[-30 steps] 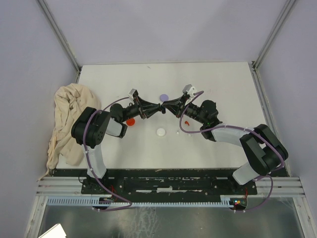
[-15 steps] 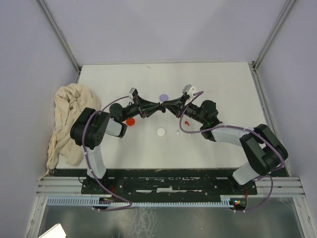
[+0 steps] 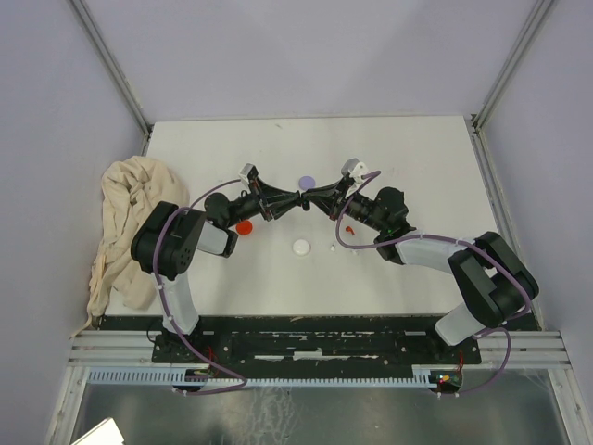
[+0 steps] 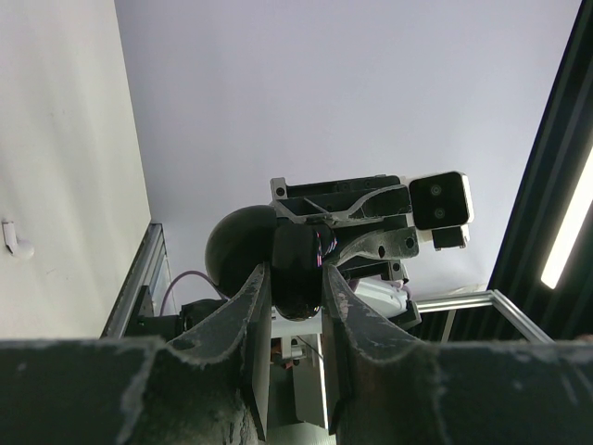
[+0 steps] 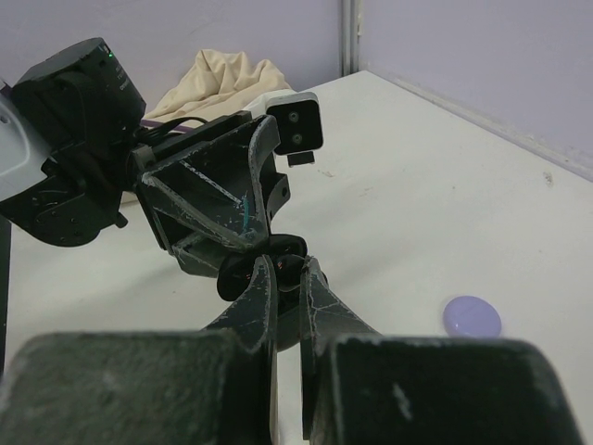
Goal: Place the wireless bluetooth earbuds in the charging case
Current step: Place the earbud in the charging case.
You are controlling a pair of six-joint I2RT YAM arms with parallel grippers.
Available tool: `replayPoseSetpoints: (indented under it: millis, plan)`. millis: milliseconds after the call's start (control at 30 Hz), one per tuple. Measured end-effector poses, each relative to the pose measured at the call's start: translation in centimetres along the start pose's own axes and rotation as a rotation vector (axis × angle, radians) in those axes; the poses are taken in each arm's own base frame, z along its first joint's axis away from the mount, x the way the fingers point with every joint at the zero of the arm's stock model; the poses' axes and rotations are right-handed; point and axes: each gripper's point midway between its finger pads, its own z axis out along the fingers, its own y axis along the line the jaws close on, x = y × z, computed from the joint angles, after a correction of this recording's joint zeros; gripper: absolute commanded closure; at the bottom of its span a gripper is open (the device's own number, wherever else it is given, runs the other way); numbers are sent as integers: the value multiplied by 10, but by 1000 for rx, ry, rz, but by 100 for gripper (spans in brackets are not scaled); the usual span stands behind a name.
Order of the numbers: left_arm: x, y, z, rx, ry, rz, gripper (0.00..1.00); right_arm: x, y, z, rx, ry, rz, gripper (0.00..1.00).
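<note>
Both gripper tips stayed in place, still meeting mid-air over table [image 3: 417, 158]. Left gripper [image 3: 295, 203] clamped on black charging case [image 4: 296, 264]. Right gripper [image 5: 289, 274] fingers nearly together at case; whether anything is pinched, cannot tell. Red earbud [image 3: 349, 227] and white earbud [image 4: 17, 239] lie on table, apart from case.

The small black object [image 4: 296, 283] pinched in the left gripper [image 3: 296, 202] above the middle of the table [image 3: 417, 158] is too dark for its form to be told. Whether anything is held in the right gripper [image 3: 307, 197] is hidden by its own fingers. The red disc [image 3: 245, 227] is partly covered by the left arm [image 3: 176, 241]. The white speck [image 3: 332, 247] cannot be identified.
</note>
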Motion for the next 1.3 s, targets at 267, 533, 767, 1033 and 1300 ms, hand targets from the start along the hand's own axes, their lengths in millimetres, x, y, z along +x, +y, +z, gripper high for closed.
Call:
replayPoseSetpoints:
  millis: [267,533,767,1033,1300]
  plan:
    - [0,0,0,1,-2,-1,97,0,-1,0,3,1,-14,98]
    - [-2,-1,0,2,-8,-3,97,3,-3,-3,19,5,-13,93]
    - [-3,-4,3,11,-9,2,97,5,-4,-5,30,6,-14,83]
    - [-5,-8,5,22,-9,11,97,2,-3,-7,34,0,-16,55]
    - [-12,-3,8,19,-27,1,97,-13,1,-17,53,-3,-8,39]
